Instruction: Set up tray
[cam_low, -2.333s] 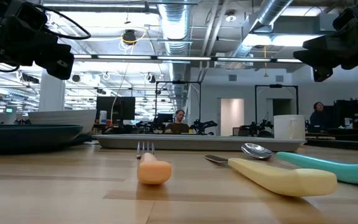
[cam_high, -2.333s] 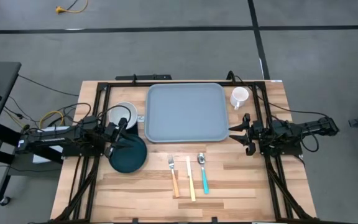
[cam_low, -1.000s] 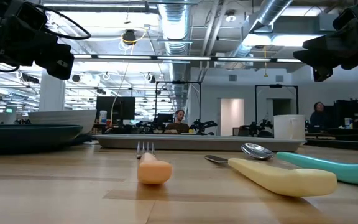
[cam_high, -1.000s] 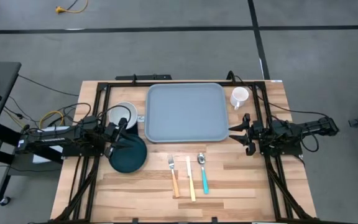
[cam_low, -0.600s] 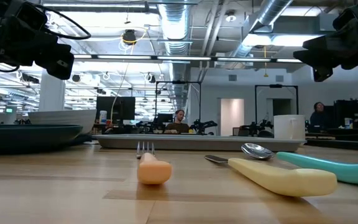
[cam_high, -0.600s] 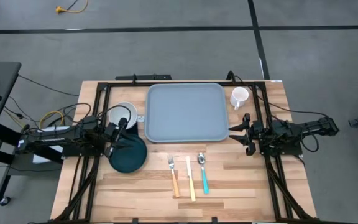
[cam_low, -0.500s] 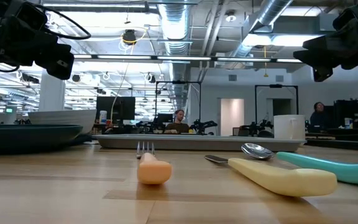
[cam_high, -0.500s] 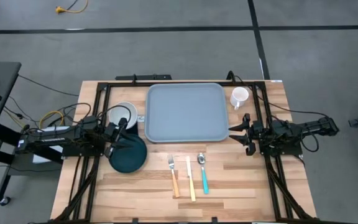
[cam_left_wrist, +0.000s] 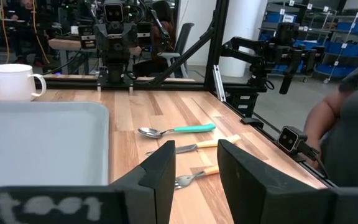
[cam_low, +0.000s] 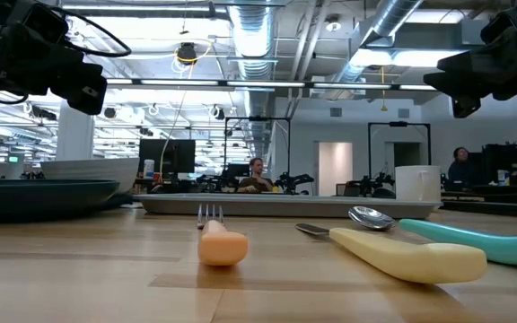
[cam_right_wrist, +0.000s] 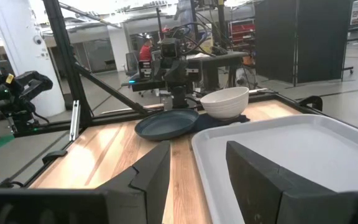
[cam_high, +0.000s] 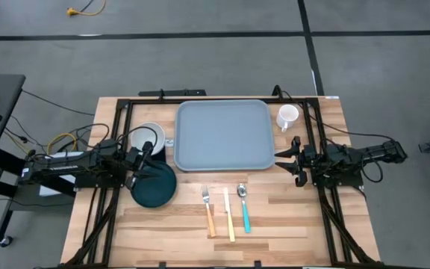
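Left gripper [cam_high: 149, 157] parted, empty | right gripper [cam_high: 293, 161] parted, empty | tray [cam_high: 224, 135] bare, cropped in both wrist views

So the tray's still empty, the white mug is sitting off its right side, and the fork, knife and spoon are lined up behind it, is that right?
Not quite: the fork, knife and spoon lie in front of the tray, toward the table's near edge, as the high view shows. The tray is empty and the white mug does sit off its right side.
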